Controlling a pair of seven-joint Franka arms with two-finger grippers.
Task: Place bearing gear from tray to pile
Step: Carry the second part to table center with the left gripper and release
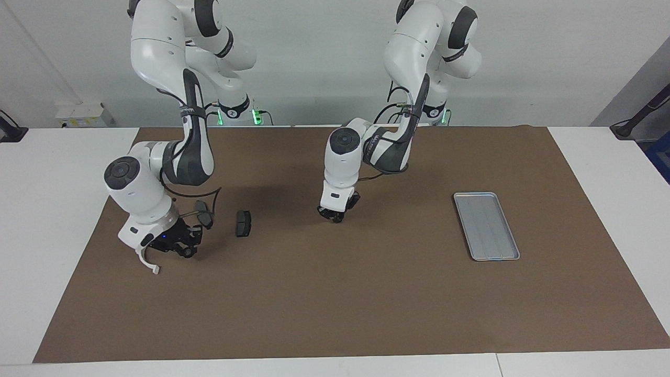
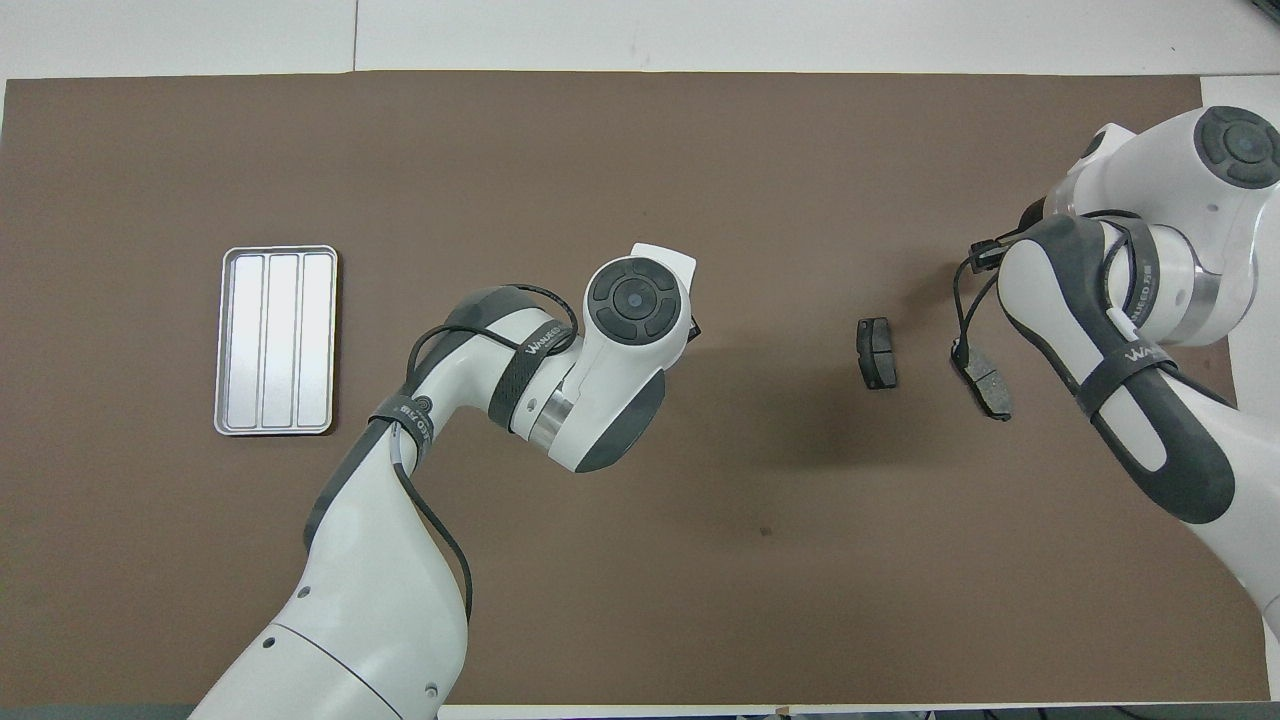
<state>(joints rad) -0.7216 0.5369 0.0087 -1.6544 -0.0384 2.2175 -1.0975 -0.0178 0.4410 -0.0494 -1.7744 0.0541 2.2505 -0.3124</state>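
Reaching low mid-mat, left gripper (image 1: 335, 215) jaws clenched; right gripper (image 1: 180, 245) beside pile (image 1: 242, 223), jaws unreadable.

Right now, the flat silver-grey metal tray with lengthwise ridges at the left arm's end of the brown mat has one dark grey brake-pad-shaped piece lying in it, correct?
Not quite. The flat silver-grey metal tray is empty, as the overhead view shows. Both dark grey brake-pad-shaped pieces lie on the brown mat toward the right arm's end.

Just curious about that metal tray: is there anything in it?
Empty. The tray shows only its bare ridged floor in both views, nothing lying inside.
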